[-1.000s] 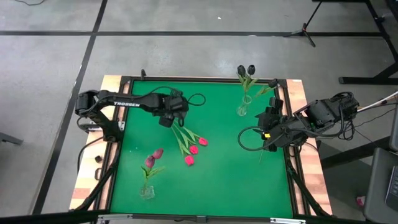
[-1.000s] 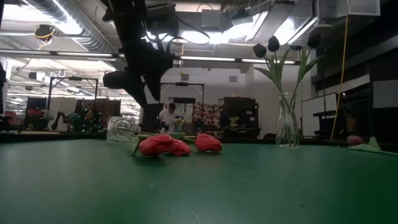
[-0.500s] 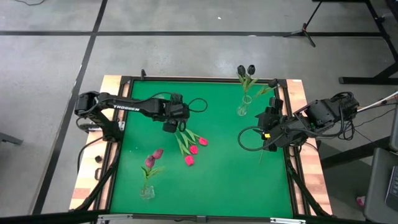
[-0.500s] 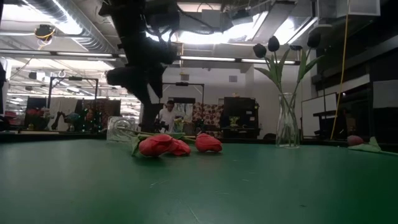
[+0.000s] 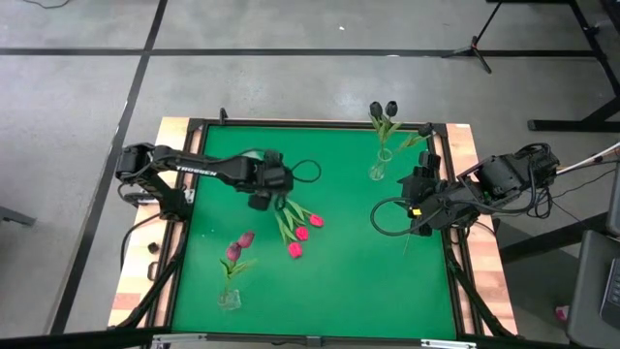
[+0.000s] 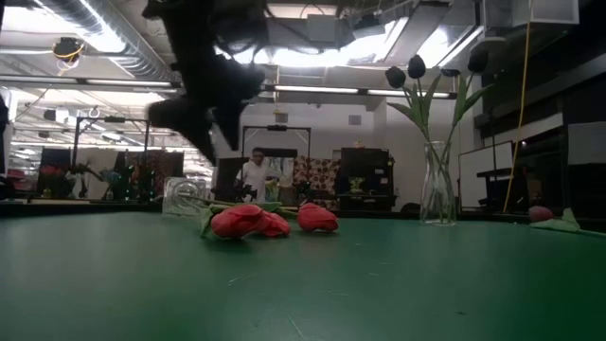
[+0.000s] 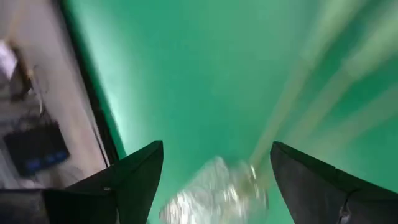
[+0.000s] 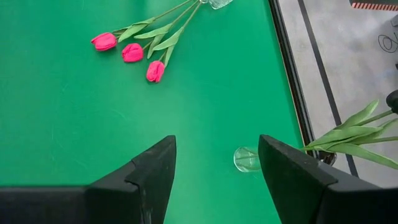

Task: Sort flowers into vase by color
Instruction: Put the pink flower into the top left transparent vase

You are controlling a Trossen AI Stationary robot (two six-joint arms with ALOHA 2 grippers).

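Three pink flowers (image 5: 298, 229) lie on the green surface (image 5: 349, 281), stems in a tipped-over vase (image 6: 182, 197). The left hand (image 5: 260, 201) hovers open right beside them. Black flowers (image 5: 383, 110) stand in a vase (image 5: 377, 169); another vase (image 5: 229, 297) holds dusky ones (image 5: 238, 245). The right hand (image 5: 420, 220) waits open at the edge.

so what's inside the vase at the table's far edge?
Near-black tulips stand in the clear vase, heads above the rim, green stems and leaves inside. Their exact count is hard to tell.

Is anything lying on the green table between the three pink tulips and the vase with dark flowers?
No: in the high view, only bare green mat separates the pink tulips from the dark-flower vase.
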